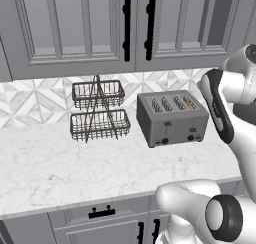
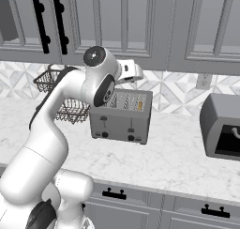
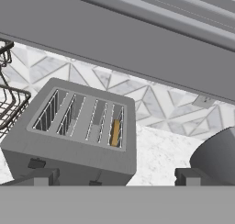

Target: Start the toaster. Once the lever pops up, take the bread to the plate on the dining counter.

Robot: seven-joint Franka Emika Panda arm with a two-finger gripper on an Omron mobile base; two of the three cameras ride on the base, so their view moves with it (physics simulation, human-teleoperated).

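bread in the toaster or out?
In. The bread stands upright in the rightmost slot of the toaster, only its golden edge showing; the other slots look empty.

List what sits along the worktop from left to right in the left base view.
Two-tier wire basket rack → toaster, with the bread in its rightmost slot → robot arm at the right edge.

Grey cabinets (image 1: 75, 28) hang above a patterned tile wall (image 1: 30, 100); a white marble worktop (image 1: 60, 163) tops grey drawers (image 1: 100, 220).
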